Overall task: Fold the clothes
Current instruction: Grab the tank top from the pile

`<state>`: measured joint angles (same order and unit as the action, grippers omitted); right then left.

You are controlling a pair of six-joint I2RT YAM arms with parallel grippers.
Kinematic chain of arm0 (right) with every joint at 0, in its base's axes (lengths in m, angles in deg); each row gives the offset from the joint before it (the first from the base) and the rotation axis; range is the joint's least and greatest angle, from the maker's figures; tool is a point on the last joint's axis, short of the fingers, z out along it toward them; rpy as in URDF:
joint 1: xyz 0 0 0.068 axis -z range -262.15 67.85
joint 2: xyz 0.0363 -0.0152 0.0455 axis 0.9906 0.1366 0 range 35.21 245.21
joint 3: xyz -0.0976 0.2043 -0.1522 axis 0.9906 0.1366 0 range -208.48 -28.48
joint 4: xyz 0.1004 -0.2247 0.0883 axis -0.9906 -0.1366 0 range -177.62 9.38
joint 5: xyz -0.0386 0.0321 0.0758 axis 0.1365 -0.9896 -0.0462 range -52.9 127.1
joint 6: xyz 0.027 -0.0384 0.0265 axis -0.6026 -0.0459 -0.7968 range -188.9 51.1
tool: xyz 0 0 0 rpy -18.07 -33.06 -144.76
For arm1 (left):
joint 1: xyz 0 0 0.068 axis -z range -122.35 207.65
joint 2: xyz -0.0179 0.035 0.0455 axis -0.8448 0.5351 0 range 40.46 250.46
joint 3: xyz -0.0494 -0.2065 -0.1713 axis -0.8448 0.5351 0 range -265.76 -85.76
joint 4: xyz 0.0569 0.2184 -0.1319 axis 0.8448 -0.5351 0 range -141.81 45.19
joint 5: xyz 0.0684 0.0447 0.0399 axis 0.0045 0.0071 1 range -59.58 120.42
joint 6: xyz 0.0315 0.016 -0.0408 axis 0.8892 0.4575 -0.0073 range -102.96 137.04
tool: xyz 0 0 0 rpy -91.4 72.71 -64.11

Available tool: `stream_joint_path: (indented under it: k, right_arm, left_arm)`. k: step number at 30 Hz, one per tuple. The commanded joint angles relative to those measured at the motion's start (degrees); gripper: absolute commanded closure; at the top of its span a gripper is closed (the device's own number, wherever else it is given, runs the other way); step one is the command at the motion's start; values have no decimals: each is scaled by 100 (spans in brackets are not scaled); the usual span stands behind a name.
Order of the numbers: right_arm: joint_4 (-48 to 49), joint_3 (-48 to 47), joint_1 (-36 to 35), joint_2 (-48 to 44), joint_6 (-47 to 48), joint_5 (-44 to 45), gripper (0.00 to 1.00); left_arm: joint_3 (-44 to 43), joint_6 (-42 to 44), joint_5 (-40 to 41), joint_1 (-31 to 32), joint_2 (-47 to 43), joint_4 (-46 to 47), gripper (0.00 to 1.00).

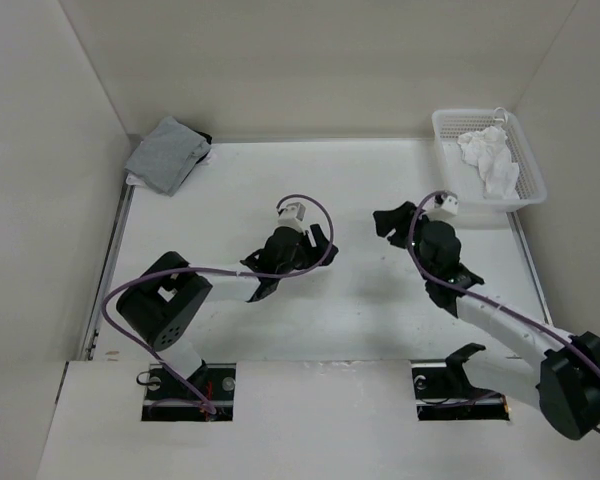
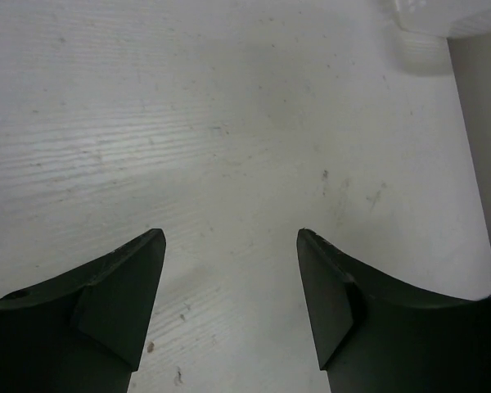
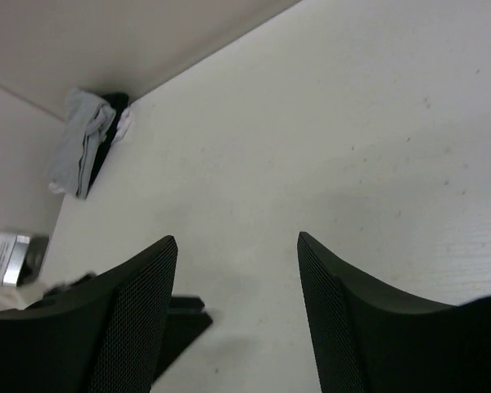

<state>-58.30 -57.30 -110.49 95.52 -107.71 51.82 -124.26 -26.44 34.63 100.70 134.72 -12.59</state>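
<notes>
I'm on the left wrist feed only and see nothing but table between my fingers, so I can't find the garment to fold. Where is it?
Observer: The white garment lies crumpled inside the white basket at the table's far right corner.
Operator: Is the right gripper already holding part of it?
Observer: No. The right gripper is open and empty, over the table to the left of the basket.
</notes>
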Motion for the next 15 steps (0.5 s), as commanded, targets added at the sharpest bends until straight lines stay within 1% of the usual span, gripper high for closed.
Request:
stream_joint_path:
  k: [1,3,4,5,8,9,11,13,14,15]
  right_arm:
    - [-70,-843,542,444,110,181,40]
    - [-9,-1256,956,901,163,207,49]
    - [8,-1571,1236,1208,172,163,59]
    - [17,-1783,1448,1428,146,154,66]
    - [-114,-2661,2019,2227,189,75,84]
    - [-245,-3012,2238,2526,207,31,88]
    - [-613,-3758,2669,3167,355,48,92]
    - [-1166,-4593,3108,3861,426,153,93]
    - [-1387,-4972,3267,4178,453,206,92]
    - [-1572,-5393,3469,4582,496,294,89]
  left_arm:
    - [79,279,-139,199,-478,346,35]
    - [132,375,-148,296,-479,389,35]
    - [132,419,-148,348,-444,416,35]
    - [141,428,-148,375,-435,416,35]
    - [150,455,-96,498,-452,460,35]
    - [150,472,-87,516,-452,486,35]
    - [150,499,-113,525,-408,530,35]
    - [150,473,-148,498,-382,548,35]
    - [159,464,-183,481,-382,556,35]
    - [167,446,-201,472,-382,574,35]
